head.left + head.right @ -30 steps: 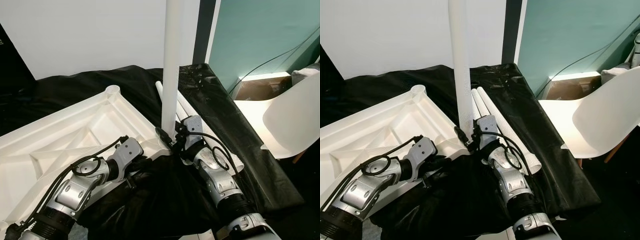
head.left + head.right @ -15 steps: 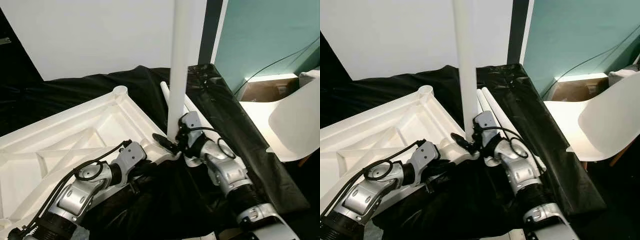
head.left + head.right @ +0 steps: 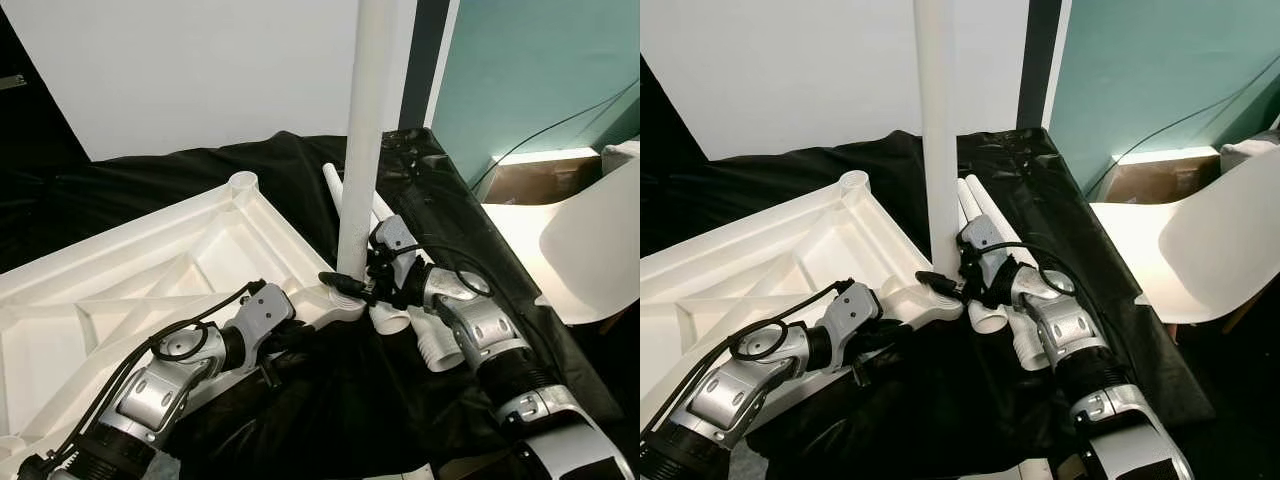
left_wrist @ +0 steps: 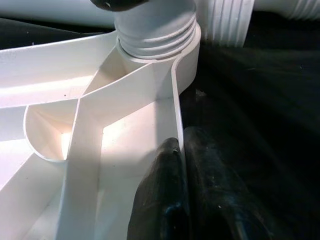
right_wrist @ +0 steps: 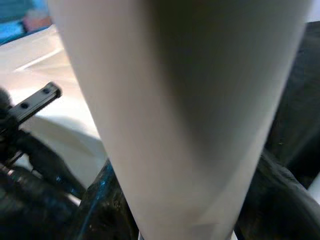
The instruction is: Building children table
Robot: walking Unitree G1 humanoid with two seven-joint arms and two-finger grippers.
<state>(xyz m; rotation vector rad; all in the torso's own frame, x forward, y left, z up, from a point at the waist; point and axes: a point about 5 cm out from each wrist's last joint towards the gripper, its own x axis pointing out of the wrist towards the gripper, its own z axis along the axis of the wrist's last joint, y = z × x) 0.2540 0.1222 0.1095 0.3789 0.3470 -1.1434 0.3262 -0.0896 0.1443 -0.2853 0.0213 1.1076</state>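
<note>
While the white tabletop lay upside down on the black cloth, I had its near rim pinched between the fingers of my left gripper, one finger inside the wall and one outside. My right gripper was clamped around the foot of the upright table leg, which stood in the corner socket with a few threads showing above the collar. Two spare legs lay just beside it on the cloth. By my judgement the leg was not fully seated. To do it well, I needed to keep the rim pinned so the top could not spin, hold the leg plumb, and turn in short regrips, low down, so the thread would not cross.
</note>
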